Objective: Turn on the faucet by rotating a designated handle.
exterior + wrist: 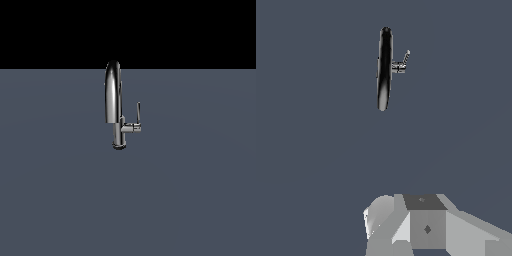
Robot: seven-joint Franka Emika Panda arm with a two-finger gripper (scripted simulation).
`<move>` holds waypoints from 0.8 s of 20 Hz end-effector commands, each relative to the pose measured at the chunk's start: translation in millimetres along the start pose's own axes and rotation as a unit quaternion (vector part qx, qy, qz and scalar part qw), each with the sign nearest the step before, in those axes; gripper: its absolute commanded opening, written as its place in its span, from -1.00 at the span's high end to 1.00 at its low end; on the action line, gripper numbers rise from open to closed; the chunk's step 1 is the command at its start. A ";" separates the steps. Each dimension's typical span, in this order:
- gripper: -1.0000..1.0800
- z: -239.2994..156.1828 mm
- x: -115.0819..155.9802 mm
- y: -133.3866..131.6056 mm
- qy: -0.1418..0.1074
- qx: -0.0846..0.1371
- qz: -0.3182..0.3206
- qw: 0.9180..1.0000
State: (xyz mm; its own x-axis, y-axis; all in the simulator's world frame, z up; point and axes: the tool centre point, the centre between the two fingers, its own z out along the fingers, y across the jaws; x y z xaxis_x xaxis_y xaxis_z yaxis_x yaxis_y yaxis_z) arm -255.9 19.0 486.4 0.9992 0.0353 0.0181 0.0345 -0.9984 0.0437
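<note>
The chrome faucet (113,92) stands upright on the flat grey surface (60,190), its arched spout rising over a short column and round base. The handle (138,112) is a thin lever that points up from a short stub on the column, on the exterior view's right. In the wrist view the faucet (384,70) appears from above as a narrow dark arc with the handle (405,57) beside it. Pale grey blocks of my gripper (423,222) fill the nearest edge of that view, well away from the faucet. Its fingertips are not distinguishable. The arm is absent from the exterior view.
The plain grey surface spreads around the faucet on every side. Behind its far edge there is only black background (200,30).
</note>
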 end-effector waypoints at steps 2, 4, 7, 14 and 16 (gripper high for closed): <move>1.00 -0.1 0.0 -0.3 0.000 0.000 0.000 1.000; 1.00 0.2 1.2 -0.1 -0.001 0.001 0.001 1.000; 1.00 0.6 4.8 -0.3 -0.006 0.006 0.006 1.000; 1.00 3.4 22.8 -0.7 -0.027 0.028 0.028 0.999; 1.00 4.7 30.5 -0.7 -0.037 0.037 0.037 0.998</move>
State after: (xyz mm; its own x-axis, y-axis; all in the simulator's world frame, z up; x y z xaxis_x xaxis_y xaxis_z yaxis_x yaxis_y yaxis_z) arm -231.0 20.5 483.2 0.9988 -0.0260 -0.0410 -0.0267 -0.9995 -0.0165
